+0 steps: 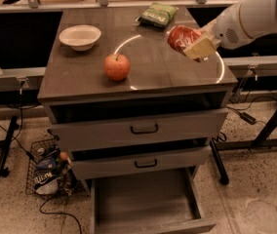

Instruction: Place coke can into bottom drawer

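The red coke can is held tilted in my gripper, lifted above the right part of the cabinet top. The gripper's pale fingers are closed around the can's right side. The white arm reaches in from the upper right. The bottom drawer is pulled open at the foot of the cabinet, a flat grey tray with nothing visible in it. It lies well below and to the left of the can.
A red-orange apple, a white bowl and a green chip bag lie on the cabinet top. Two upper drawers with black handles are slightly ajar. A wire basket of snack packs stands at the left on the floor.
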